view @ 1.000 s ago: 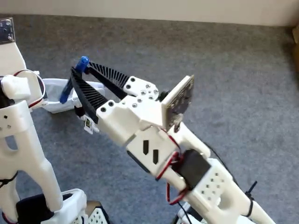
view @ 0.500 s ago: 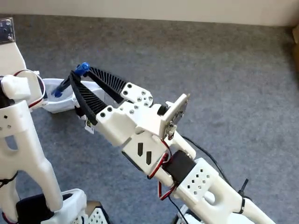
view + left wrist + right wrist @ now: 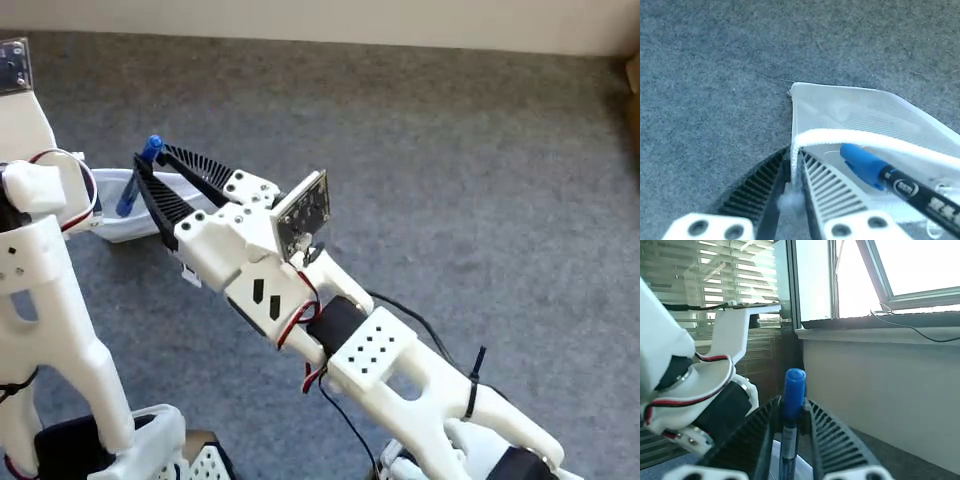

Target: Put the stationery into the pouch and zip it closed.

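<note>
Right jaws, clamped on the pen point(image 3: 794, 382), hold it at the mouth of the pouch point(image 3: 865, 115), whose rim the left jaws pinch open; best to lower it well inside before letting go.

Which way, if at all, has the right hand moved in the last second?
Yes. In the high view the right hand, shut on the blue pen, has shifted left toward the white pouch.
</note>
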You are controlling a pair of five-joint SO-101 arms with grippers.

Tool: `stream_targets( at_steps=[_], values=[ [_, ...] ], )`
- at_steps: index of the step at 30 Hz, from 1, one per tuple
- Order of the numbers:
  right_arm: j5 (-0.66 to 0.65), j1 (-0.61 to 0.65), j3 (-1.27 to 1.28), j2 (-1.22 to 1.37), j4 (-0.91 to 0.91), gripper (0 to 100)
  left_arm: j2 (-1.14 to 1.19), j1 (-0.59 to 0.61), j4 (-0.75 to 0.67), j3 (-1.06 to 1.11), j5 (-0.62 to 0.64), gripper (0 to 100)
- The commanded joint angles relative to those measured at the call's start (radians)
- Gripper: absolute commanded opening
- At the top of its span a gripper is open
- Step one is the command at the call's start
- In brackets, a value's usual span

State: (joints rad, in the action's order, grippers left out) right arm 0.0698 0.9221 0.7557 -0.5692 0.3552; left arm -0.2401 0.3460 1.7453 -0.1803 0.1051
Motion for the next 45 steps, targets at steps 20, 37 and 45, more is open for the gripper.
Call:
stream_targets(
  at_steps=[20, 37, 45],
  values=[
    [0.000, 0.039, -0.093, -0.174, -0.312, 14.1, 0.050, 0.002, 0.009, 0.030, 0.009, 1],
    [0.006, 0.039, -0.254, -0.185, -0.840, 14.1, 0.050, 0.004, 0.008, 0.025, 0.011, 1],
    [0.008, 0.090, -0.097, -0.174, -0.839, 14.1, 0.050, 0.004, 0.008, 0.028, 0.011, 1]
  ],
)
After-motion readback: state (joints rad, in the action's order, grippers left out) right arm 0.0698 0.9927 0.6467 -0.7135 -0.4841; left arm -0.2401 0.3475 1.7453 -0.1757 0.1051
